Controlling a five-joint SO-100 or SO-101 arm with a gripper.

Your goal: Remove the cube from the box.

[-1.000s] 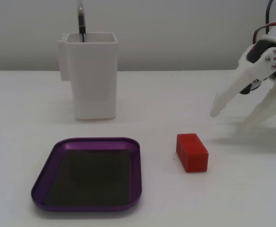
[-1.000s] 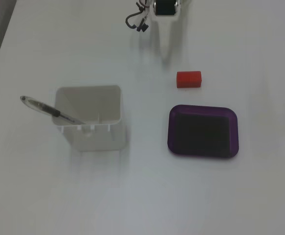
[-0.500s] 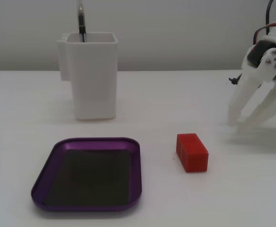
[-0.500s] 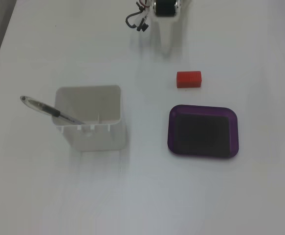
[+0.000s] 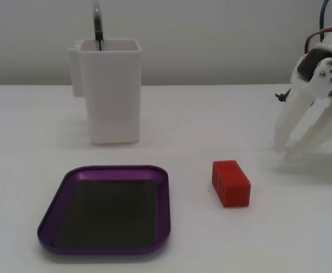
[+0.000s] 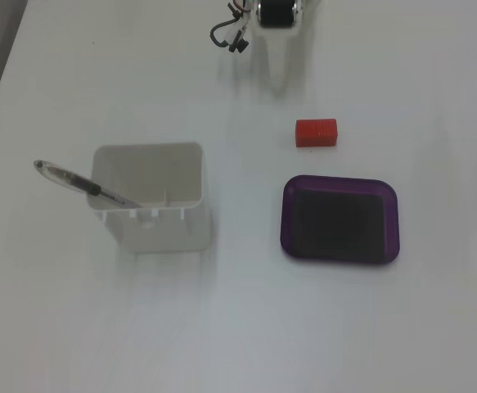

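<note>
The red cube point(image 5: 231, 182) lies on the white table, outside the purple box point(image 5: 110, 170) and just right of it in a fixed view. In another fixed view the cube point(image 6: 316, 133) lies just beyond the box's far rim point(image 6: 340, 182). The box holds nothing; its dark grey bottom is bare. My white gripper point(image 5: 285, 149) is at the right edge, behind and to the right of the cube and well apart from it. Its fingertips point down at the table, meet at the tips and hold nothing. The arm's motor point(image 6: 275, 11) and the gripper show at the top of the other view.
A tall white square container point(image 5: 109, 90) with a pen point(image 5: 97, 24) in it stands behind the box; it also shows left of the box in the other fixed view point(image 6: 150, 201). Black cables point(image 6: 226, 34) hang beside the gripper.
</note>
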